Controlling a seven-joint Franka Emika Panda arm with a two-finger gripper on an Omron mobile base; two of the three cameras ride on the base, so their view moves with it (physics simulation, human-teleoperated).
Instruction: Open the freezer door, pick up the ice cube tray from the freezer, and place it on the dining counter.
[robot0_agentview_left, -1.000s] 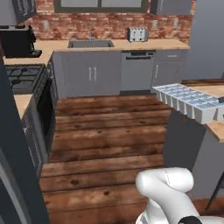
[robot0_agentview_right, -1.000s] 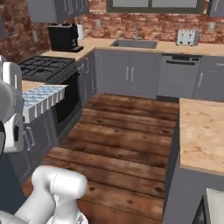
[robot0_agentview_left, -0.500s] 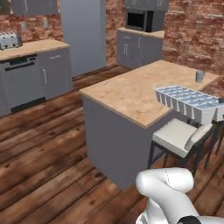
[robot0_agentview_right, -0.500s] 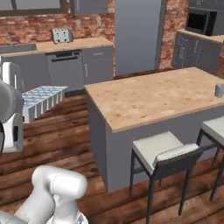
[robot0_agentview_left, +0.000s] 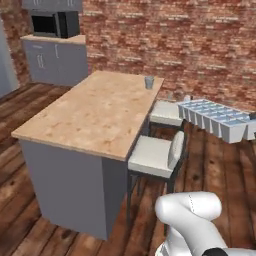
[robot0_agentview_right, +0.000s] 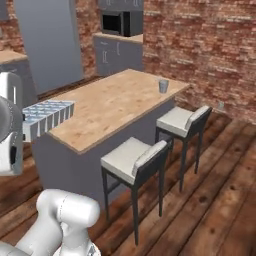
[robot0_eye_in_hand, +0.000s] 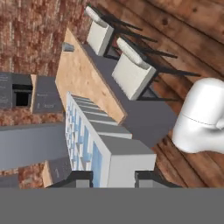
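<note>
The ice cube tray (robot0_agentview_left: 217, 119), pale blue-white with a grid of cells, hangs level in the air at the right of the left base view. In the right base view the ice cube tray (robot0_agentview_right: 47, 116) is at the left, beside the near corner of the dining counter (robot0_agentview_right: 115, 105). My gripper (robot0_eye_in_hand: 113, 178) is shut on the tray's near end (robot0_eye_in_hand: 100, 144), with a dark fingertip (robot0_eye_in_hand: 78, 178) on each side. The light wood top of the dining counter (robot0_agentview_left: 95, 112) lies left of the tray. The tall slate-blue panel (robot0_agentview_right: 50, 40) stands far behind; I cannot make out door detail.
Two grey stools with white seats (robot0_agentview_left: 160, 155) (robot0_agentview_right: 132, 160) stand along the counter's long side. A small grey cup (robot0_agentview_left: 149, 82) sits at the counter's far end. A microwave (robot0_agentview_right: 120, 22) rests on grey cabinets by the brick wall. Bare wooden floor (robot0_agentview_right: 215, 190) stretches to the right.
The whole picture has swung from the sink and stove side to the dining counter, so the base has turned. The tray stays in my gripper in the same place in each view.
</note>
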